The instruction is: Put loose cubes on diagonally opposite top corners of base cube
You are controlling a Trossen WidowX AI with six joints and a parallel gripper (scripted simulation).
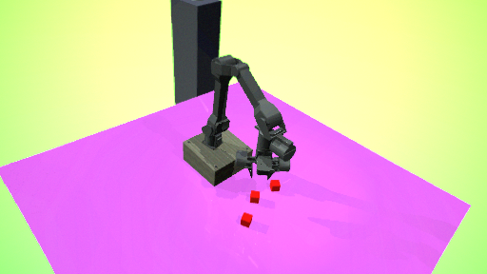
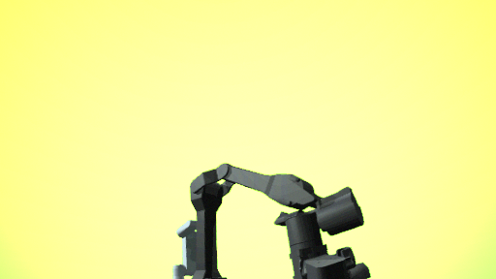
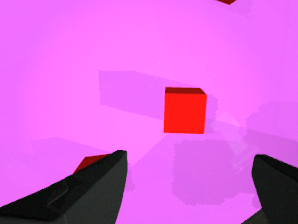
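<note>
Three similar red cubes stand apart in the top view: one cube at the back right (image 1: 275, 185), a middle cube (image 1: 255, 197) (image 3: 184, 113) and a front cube (image 1: 246, 220) (image 3: 227, 1). Which is the fixed base cube cannot be told by looks. My gripper (image 1: 260, 176) (image 3: 190, 155) is open and empty, pointing down above the surface behind the cubes. In the wrist view the middle cube shows whole, ahead of the fingertips. The back right cube is partly hidden by the left finger; the front cube is cut off at the top edge. The fingers are out of view in the exterior view.
The arm stands on a wooden block (image 1: 208, 164) behind and left of the cubes. A tall dark pillar (image 1: 185, 57) rises behind the arm. The magenta surface (image 1: 119, 205) extends around the block and cubes. The exterior view shows the arm's upper parts and no cubes.
</note>
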